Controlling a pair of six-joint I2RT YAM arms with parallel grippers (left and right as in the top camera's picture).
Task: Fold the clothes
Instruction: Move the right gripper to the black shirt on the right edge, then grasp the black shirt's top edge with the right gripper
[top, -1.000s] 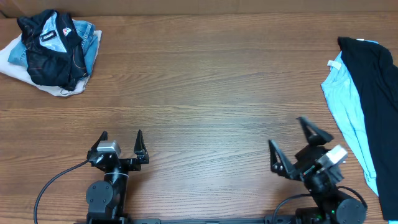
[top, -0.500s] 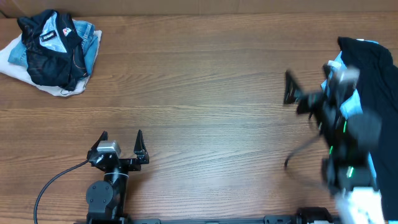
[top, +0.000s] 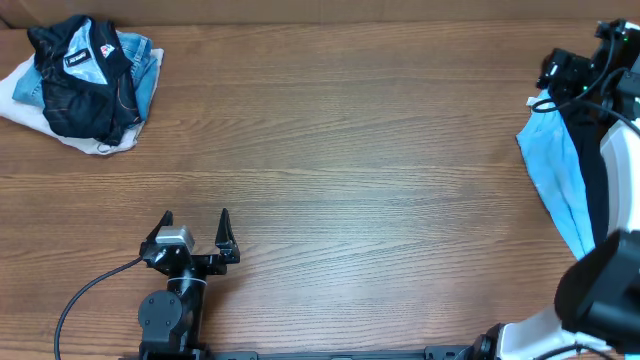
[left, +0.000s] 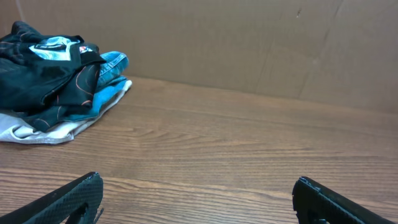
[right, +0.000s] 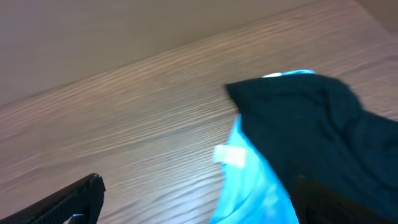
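The black T-shirt (top: 592, 175) lies at the table's right edge, on top of a light blue T-shirt (top: 555, 165). My right arm covers much of it from overhead. My right gripper (top: 560, 72) is open above the shirts' far end. In the right wrist view the black T-shirt (right: 311, 118) fills the right side, with the blue T-shirt (right: 255, 183) beside it. My right gripper (right: 199, 205) is spread wide there, its right finger over the black cloth. My left gripper (top: 193, 238) is open and empty over bare wood near the front, as the left wrist view (left: 199, 199) also shows.
A pile of clothes with a dark jacket (top: 85, 75) bearing a white-and-red patch lies at the far left corner, also in the left wrist view (left: 43, 68). A small white tag (right: 229, 154) shows at the blue shirt's edge. A cardboard wall (left: 249, 43) backs the table.
My right arm has swung from its place near the front right edge out to the far right, over the black and blue shirts. The left arm has not moved.
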